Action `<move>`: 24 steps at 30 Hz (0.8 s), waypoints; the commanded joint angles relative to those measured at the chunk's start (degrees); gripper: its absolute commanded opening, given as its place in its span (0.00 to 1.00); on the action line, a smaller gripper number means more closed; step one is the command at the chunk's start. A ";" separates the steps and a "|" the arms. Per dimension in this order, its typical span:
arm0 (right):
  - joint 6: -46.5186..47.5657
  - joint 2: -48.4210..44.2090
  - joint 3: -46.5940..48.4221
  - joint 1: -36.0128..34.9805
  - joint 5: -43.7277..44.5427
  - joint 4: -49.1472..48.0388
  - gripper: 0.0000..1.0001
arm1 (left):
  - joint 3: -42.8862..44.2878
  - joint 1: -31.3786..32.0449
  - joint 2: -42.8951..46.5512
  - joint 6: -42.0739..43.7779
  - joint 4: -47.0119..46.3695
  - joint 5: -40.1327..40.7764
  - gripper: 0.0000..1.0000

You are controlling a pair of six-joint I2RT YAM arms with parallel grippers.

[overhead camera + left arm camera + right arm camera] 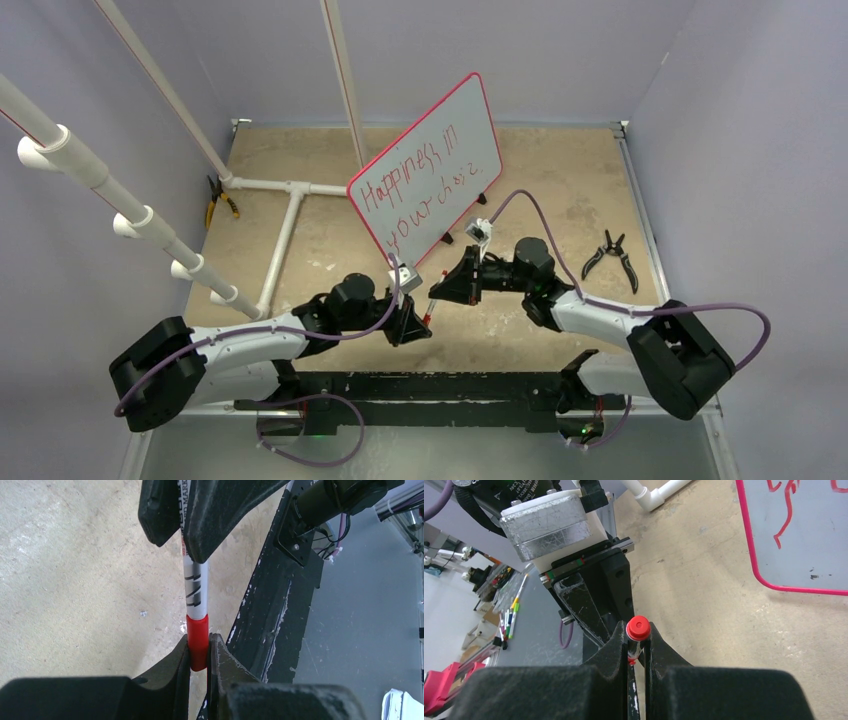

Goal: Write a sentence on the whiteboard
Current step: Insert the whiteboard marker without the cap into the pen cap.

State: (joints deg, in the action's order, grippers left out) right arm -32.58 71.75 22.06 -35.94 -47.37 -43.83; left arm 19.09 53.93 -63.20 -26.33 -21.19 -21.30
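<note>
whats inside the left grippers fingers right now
The marker's red cap, pinched in the left gripper. Its white barrel runs up into the right gripper. The fingers cover the cap's sides; whatever is inside it is hidden.

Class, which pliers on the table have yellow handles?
The yellow-handled pliers at the left, by the white pipe frame; the black pliers lie on the right.

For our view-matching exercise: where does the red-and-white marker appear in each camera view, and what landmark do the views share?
Top external: marker low centre, between left hand and right hand.
Left wrist: centre, vertical, red cap pinched.
Right wrist: low centre, red end showing.
Shared: tan table.
</note>
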 commanded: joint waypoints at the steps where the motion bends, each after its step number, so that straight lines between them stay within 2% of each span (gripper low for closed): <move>1: 4.36 3.38 -1.65 -3.75 -7.29 10.31 0.00 | 8.49 -2.20 2.47 1.72 -16.62 0.48 0.00; 14: 4.54 5.73 -0.57 -6.59 -7.11 11.54 0.00 | 12.03 -5.36 2.28 3.23 -16.01 -2.13 0.00; 20: 1.60 1.89 0.98 -6.59 0.10 12.10 0.00 | 10.98 -5.48 2.16 1.80 -12.16 -2.75 0.01; 24: -1.38 -0.60 1.27 -6.60 1.82 9.25 0.00 | 8.49 -5.48 3.65 0.20 -10.56 -2.38 0.36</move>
State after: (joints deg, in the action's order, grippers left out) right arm -31.73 71.83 24.86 -39.48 -43.18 -42.13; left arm 22.28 50.15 -63.37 -24.08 -15.16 -26.48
